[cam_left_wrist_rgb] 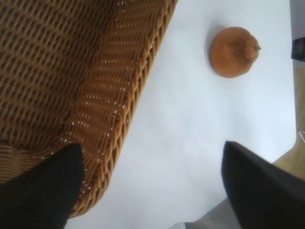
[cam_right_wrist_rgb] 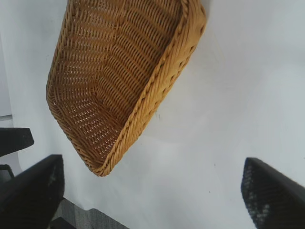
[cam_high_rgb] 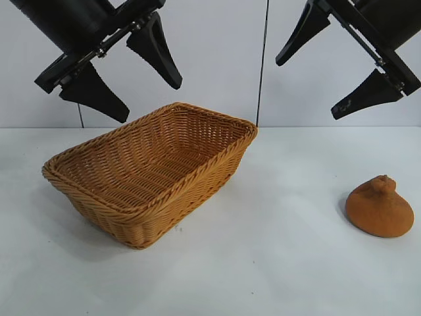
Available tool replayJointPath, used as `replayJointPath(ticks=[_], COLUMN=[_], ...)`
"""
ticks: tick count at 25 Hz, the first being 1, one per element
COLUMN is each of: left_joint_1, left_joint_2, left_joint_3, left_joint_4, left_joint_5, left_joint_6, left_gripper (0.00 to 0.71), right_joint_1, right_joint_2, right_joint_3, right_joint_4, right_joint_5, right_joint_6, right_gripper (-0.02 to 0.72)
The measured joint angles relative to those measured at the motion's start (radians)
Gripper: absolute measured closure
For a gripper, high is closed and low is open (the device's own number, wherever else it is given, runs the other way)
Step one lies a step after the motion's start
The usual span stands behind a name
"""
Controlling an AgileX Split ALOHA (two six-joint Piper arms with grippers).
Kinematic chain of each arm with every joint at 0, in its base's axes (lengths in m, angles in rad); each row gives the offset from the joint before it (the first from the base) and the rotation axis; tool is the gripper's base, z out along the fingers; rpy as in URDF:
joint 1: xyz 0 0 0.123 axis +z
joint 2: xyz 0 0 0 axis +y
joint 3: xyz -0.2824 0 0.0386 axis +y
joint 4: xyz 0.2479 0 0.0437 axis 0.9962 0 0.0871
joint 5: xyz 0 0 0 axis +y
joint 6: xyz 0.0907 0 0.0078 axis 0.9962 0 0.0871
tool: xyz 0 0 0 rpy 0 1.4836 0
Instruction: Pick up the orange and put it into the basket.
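My right claw [cam_high_rgb: 341, 62] hangs spread and empty, high above the table [cam_high_rgb: 276, 250], with the orange [cam_high_rgb: 380, 207] resting lower down and off to one side. My left claw [cam_high_rgb: 125, 71], likewise spread, hovers on the near side of the basket [cam_high_rgb: 141, 230], well apart from the orange, so the right arm is judged nearer.

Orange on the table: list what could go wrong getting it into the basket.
1. The orange is a soft-looking dome with a small knob; the right gripper, jaws open high above the table, could squash it or slip off its sloped sides.
2. The basket has a raised braided rim; a low carry could clip it.
3. The left gripper hangs open on the near side of the basket, so both arms could crowd the drop.
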Motion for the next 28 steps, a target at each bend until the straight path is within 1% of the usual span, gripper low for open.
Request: replayJointPath(ticks=[23,28], left_joint_1=[0.000,0.000], left_joint_2=[0.000,0.000], left_joint_3=[0.000,0.000], left_joint_4=[0.000,0.000], left_joint_5=[0.000,-0.019], left_joint_6=[0.000,0.000], left_gripper=[0.142,0.142], right_joint_1=[0.000,0.000], right_joint_2=[0.000,0.000], right_joint_3=[0.000,0.000], right_joint_4=[0.001,0.001], right_joint_5=[0.000,0.000], right_joint_6=[0.000,0.000], right_gripper=[0.010,0.010])
